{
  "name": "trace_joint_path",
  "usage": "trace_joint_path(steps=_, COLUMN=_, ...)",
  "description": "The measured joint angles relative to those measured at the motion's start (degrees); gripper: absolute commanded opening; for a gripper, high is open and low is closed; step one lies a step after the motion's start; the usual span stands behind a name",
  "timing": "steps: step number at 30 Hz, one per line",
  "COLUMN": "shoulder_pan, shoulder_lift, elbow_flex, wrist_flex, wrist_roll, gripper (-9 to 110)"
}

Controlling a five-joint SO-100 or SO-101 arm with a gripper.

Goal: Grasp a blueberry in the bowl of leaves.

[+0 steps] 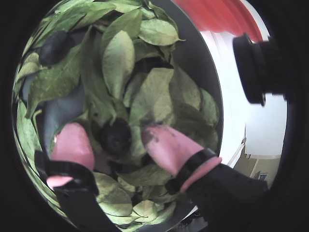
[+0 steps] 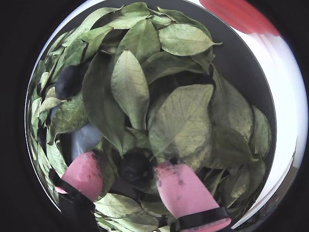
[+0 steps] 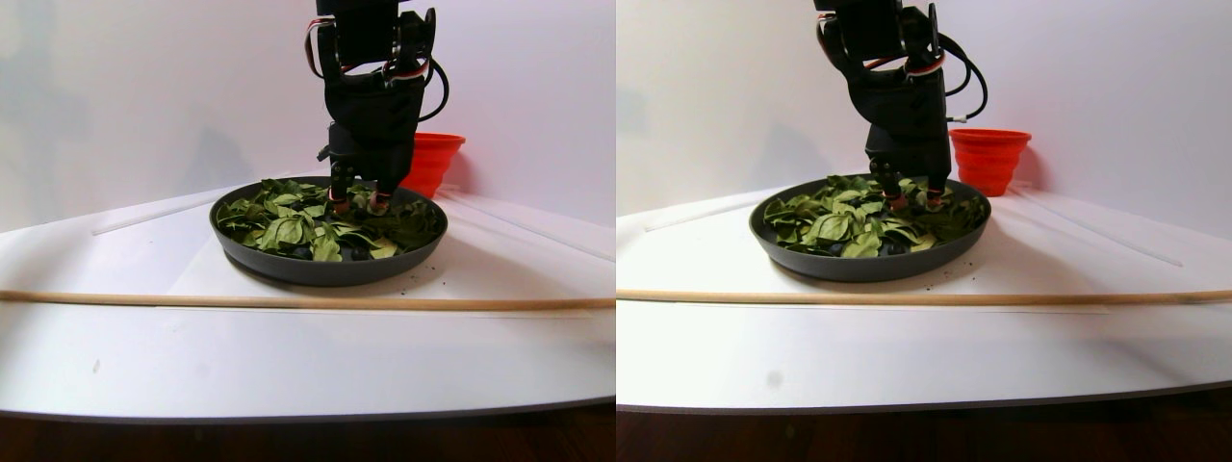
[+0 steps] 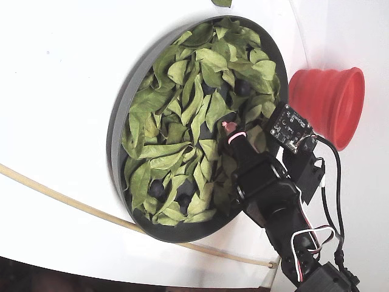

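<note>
The black arm's pink-tipped gripper (image 2: 136, 180) is reaching down into the wide, shallow dark-grey bowl (image 4: 118, 131), fingers apart, straddling a small dark round blueberry (image 2: 135, 166) lying half-buried among the loose green oval leaves (image 2: 179, 121). The berry is sitting between the tips, not yet pinched. Judgement: close slowly and centred, low enough to catch the fruit, not the leaf edge overlapping it; squeeze lightly.

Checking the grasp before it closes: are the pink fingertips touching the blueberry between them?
Apart. In a wrist view the blueberry sits between the pink fingertips of the gripper, with leaves showing in the gaps on both sides.
</note>
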Motion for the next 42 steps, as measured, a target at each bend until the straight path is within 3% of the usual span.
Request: trace_joint_path(steps=42, shoulder_pan=0.1, shoulder_lift=-5.3, elbow_flex=-6.4, wrist_flex=4.5, wrist_roll=9.1, gripper=18)
